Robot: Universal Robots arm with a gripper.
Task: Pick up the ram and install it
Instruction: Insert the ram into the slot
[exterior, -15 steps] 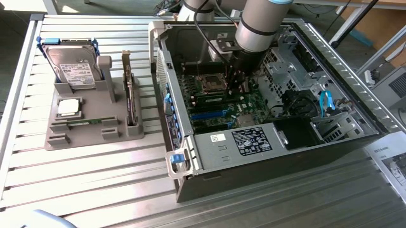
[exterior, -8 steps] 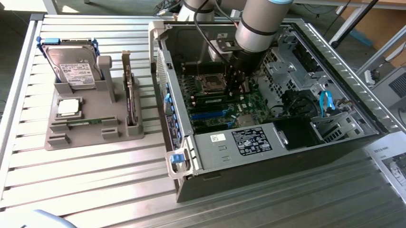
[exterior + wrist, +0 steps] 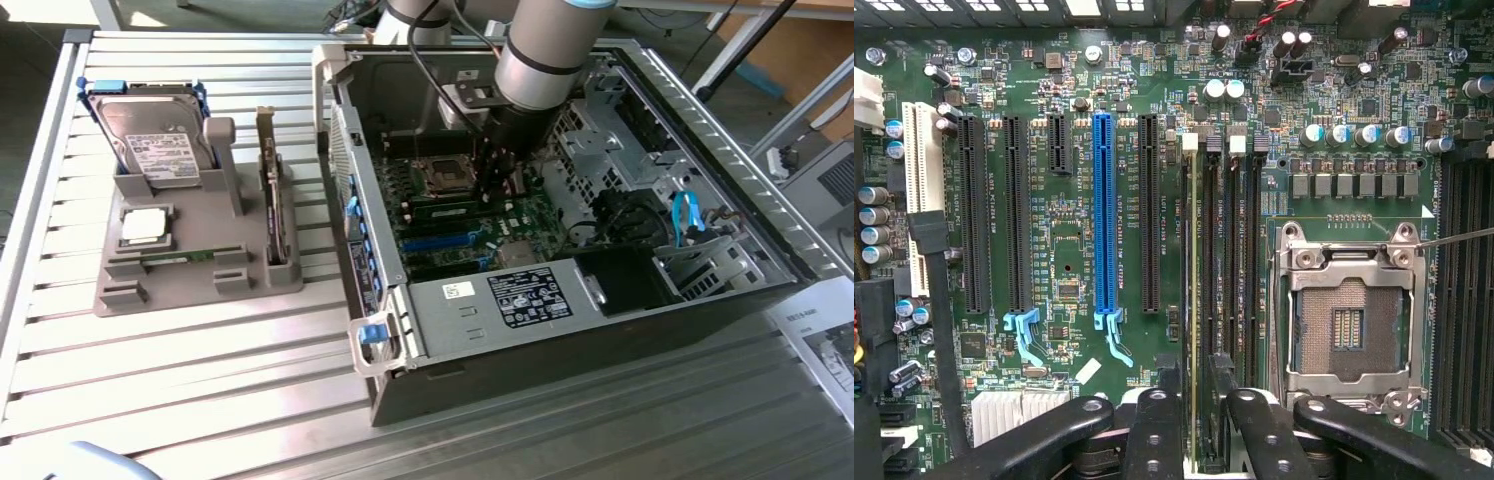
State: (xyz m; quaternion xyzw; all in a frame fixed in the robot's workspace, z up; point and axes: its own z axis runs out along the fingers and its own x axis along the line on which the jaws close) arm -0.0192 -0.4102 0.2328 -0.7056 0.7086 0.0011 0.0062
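Exterior view: reaches down with the arm [image 3: 547, 50] into the open computer case [image 3: 400, 330] on the slatted bench [image 3: 200, 400], end effector [image 3: 502, 185] low over the motherboard [image 3: 534, 220], just beside the CPU socket [image 3: 445, 178]. Well apart, at the exterior view's left: grey holder [image 3: 120, 290] with a hard drive [image 3: 158, 140] propped upright and an expansion card [image 3: 274, 200] on edge.

Wrist view, close over the board: grips the ram [image 3: 1194, 260] edge-on between the black fingers [image 3: 1154, 430], one on either side, closed against it. Holds the ram in line with the memory slot nearest the long expansion slots, the blue slot [image 3: 1104, 210] among them, with further memory slots between it and the CPU socket. Whether fully seated: cannot tell.
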